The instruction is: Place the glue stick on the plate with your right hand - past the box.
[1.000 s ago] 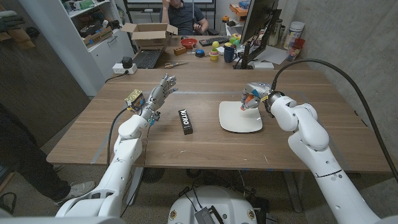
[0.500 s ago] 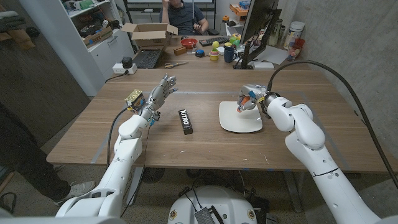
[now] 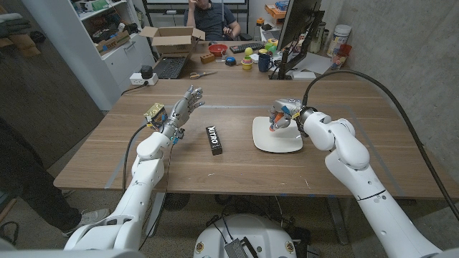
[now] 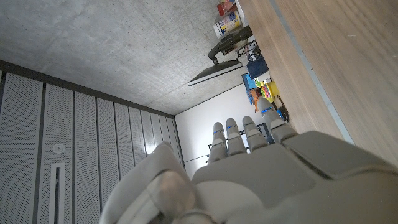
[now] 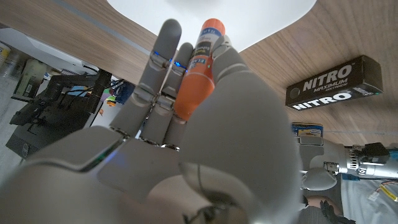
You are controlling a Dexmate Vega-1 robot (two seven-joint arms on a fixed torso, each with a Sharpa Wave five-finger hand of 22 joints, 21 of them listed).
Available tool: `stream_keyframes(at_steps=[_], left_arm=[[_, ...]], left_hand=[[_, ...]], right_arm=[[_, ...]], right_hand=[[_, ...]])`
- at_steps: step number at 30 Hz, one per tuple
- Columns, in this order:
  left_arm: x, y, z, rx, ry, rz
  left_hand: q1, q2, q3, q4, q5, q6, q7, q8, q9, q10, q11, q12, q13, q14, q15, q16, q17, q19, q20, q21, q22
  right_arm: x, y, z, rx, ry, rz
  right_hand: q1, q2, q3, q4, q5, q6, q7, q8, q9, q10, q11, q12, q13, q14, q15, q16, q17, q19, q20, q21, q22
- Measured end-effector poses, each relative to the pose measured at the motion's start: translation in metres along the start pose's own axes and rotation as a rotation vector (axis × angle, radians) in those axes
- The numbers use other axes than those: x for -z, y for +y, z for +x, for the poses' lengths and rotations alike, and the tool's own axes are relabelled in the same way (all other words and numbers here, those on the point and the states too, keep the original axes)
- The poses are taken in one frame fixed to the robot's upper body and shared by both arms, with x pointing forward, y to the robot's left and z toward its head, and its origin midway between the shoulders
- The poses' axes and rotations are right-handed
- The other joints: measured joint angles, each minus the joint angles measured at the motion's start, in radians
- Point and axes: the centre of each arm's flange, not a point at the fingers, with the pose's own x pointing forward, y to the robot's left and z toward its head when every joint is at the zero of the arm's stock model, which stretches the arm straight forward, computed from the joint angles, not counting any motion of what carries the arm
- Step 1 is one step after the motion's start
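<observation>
While pinched in the right hand [image 3: 283, 115] over the plate [image 3: 277, 138], orange glue stick [image 5: 198, 59] with blue-white label; black box [image 3: 214, 140] lying beside the plate; left hand [image 3: 183, 109] raised, fingers apart, holding nothing.

cardboard box [image 3: 171, 37], laptop [image 3: 171, 67], monitor [image 3: 300, 25], seated person [image 3: 210, 18]

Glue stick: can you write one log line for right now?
right hand: holds glue stick over plate | left hand: open | box: on table

Wooden table [image 3: 237, 165] — white plate [image 3: 277, 139], black box [image 3: 214, 140]
</observation>
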Motion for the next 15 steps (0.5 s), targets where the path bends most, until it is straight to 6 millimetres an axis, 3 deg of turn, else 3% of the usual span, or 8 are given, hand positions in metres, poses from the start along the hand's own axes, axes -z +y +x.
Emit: stream_keyframes(at_steps=[15], left_arm=[[0.0028, 0.0033, 0.0008, -0.004, 0.003, -0.005]], left_hand=[[-0.004, 0.004, -0.004, 0.004, 0.000, 0.000, 0.000, 0.000, 0.000, 0.000, 0.000, 0.000, 0.000, 0.000, 0.000, 0.000, 0.000, 0.000, 0.000, 0.000, 0.000]], right_arm=[[-0.0054, 0.0053, 0.0090, -0.038, -0.015, -0.029]], right_hand=[[0.000, 0.000, -0.001, 0.001, 0.000, 0.000, 0.000, 0.000, 0.004, 0.002, -0.002, 0.000, 0.003, 0.000, 0.000, -0.001, 0.000, 0.000, 0.000, 0.008, 0.000]])
